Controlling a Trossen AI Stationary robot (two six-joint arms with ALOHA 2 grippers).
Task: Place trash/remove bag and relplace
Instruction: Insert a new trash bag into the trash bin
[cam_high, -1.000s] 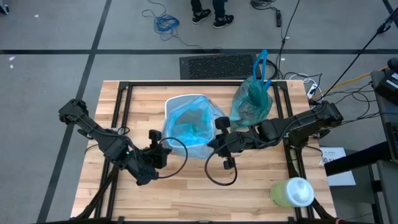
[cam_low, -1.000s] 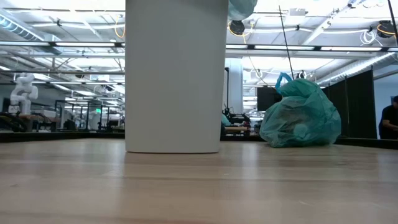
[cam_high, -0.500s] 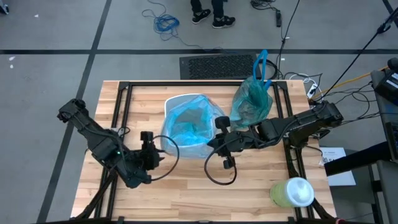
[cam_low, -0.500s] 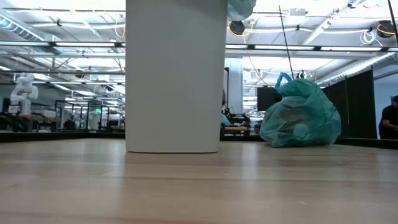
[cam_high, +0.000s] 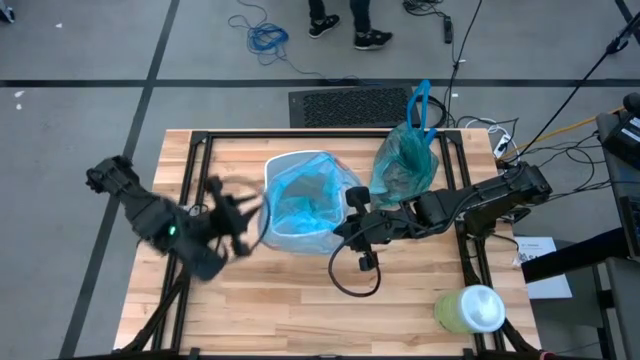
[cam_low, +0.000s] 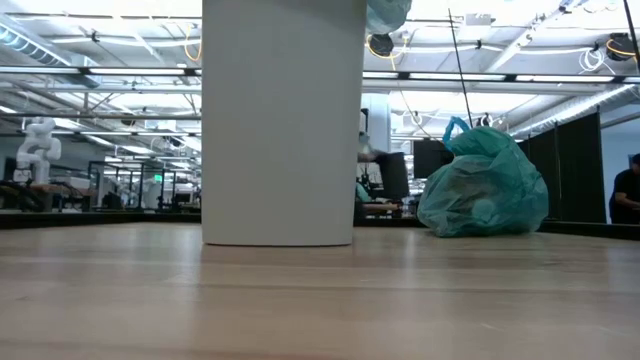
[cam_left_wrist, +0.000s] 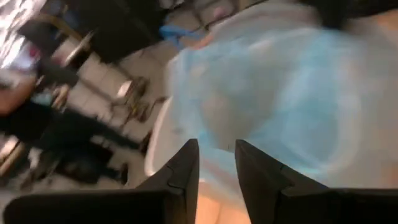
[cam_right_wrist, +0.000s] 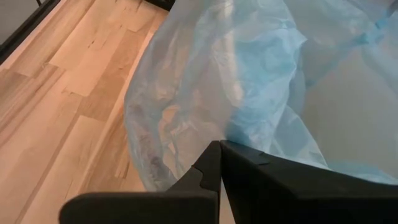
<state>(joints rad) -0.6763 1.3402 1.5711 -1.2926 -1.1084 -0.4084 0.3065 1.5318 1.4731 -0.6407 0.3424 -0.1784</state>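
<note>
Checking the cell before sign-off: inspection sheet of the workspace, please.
Surface: wooden table, bare boards at the near edge.
Job's things: white bin lined with a sky-blue bag; full teal bag with blue handles beside it on the table.
Clutter: pale-green container with white top at the table's near right corner.
Grippers: left gripper open, by the bin's left side, holding nothing; right gripper shut on the sky-blue bag's edge at the bin's right rim.
Cables: black loops under the right arm; blue coil on the floor.
Surroundings: a person's feet beyond the table.
</note>
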